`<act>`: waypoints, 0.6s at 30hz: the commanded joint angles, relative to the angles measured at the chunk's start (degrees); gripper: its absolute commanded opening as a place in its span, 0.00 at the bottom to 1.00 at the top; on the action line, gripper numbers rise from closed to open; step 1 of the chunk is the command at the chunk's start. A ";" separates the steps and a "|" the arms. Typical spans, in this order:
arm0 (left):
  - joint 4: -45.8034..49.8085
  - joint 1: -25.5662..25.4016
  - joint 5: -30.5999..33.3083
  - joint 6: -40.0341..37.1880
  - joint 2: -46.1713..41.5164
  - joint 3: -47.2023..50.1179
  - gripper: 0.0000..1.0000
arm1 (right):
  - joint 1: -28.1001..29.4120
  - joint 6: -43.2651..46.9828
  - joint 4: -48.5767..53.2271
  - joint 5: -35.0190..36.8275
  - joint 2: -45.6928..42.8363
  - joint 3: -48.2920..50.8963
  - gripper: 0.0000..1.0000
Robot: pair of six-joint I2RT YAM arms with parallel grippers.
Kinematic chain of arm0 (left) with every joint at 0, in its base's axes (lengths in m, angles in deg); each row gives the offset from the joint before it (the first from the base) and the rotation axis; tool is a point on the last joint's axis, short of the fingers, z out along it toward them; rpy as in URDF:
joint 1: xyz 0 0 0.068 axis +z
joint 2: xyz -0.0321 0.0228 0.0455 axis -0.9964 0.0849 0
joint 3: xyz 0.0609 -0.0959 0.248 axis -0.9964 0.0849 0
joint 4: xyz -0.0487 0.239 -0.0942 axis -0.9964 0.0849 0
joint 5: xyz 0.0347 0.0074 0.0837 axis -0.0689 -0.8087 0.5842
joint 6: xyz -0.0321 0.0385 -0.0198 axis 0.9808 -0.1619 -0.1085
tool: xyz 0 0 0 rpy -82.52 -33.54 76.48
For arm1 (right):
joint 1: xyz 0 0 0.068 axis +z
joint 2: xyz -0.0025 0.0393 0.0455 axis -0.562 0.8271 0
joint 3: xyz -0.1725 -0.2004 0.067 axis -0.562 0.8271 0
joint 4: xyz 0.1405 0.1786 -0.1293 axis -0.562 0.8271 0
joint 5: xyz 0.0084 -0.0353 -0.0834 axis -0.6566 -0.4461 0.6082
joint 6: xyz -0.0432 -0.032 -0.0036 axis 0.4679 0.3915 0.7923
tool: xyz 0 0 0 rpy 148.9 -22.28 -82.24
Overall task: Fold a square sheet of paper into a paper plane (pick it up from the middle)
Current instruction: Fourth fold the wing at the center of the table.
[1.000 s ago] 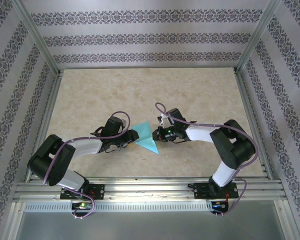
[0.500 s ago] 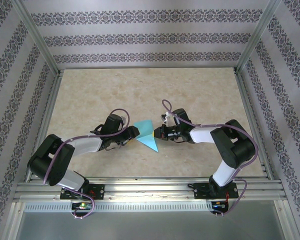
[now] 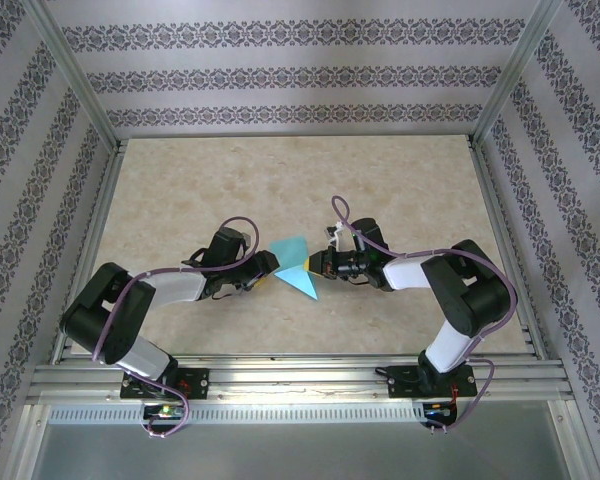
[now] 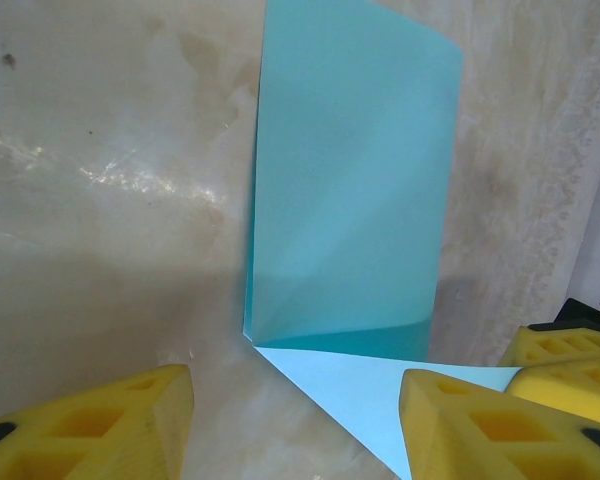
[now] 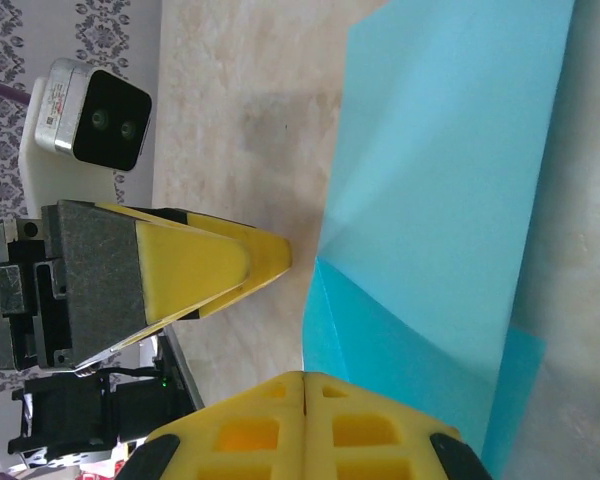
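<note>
Left pincer (image 4: 295, 398) is spread wide, nothing in it, and the square sheet of paper (image 4: 350, 180) sits right ahead of it. One half stands up off the tabletop (image 3: 400, 190) from a soft crease. The other half lies flat, its edge running in between the left fingers. Opposite, the right pincer (image 5: 305, 388) is pressed together with its tips at the sheet's far corner. I can't tell whether it nips a layer or merely pins it down.

The job now, as I read it, is to bring that standing half over and set the fold. To do it well, the right pincer should hold its corner dead steady as the anchor. The left should come in low along the crease line, not at the free edge, so the thin paper doesn't buckle. Get the edges to meet before pressing, then run along the fold with the fingers brought together. Any drag across the tabletop risks skewing the crease, and a crooked first fold would spoil the plane.

Against a second ago, the left pincer's fingers have opened noticeably. The right pincer has gone from nearly pressed together to fully so, and has drawn back a touch from the left. The sheet, which lay broader and flatter between the two pincers, now looks tighter, its upper half lifted higher.
</note>
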 commanded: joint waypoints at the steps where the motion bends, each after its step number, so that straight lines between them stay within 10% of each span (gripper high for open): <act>1: -3.67 0.82 -1.05 1.04 0.62 -0.78 0.58 | -0.88 -0.61 -2.91 -2.00 -1.28 0.56 0.00; 18: -12.87 1.27 -4.72 3.76 6.66 -2.51 0.54 | -1.65 -2.71 -7.27 -3.84 -1.10 2.11 0.00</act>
